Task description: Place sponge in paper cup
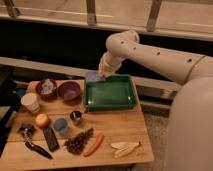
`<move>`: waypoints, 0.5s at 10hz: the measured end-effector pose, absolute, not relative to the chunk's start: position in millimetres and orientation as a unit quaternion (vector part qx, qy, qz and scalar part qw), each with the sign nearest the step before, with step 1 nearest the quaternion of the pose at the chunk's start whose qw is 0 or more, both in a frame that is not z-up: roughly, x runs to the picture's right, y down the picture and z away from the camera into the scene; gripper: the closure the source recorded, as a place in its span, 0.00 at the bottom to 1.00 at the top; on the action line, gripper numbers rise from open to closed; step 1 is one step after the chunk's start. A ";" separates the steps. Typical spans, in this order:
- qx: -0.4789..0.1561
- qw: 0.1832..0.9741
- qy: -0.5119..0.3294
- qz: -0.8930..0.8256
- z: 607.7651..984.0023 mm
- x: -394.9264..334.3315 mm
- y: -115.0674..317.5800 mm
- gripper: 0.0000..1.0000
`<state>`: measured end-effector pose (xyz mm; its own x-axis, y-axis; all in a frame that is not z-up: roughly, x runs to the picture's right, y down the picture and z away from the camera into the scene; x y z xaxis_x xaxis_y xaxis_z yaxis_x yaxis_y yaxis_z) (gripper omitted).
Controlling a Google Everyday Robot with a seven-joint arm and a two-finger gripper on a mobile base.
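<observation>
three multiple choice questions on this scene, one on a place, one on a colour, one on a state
1. Where is the sponge? A in the paper cup; B in the gripper, above the tray's back-left corner; C beside the carrot.
2. What colour is the tray? A green; B red; C white.
3. How is the paper cup? A upright on the table; B tipped over; C in the gripper.
Answers: 1 B, the gripper holds it over that corner. 2 A, its floor and walls are green. 3 A, it stands mouth up at the table's left.
</observation>
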<state>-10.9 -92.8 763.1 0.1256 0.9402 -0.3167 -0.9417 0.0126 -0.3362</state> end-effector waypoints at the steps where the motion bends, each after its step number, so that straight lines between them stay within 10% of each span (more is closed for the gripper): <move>1: -0.247 0.722 -0.009 0.646 764.6 -32.9 -98.9 1.00; 5: -0.249 0.725 -0.012 0.642 764.6 -37.1 -102.0 1.00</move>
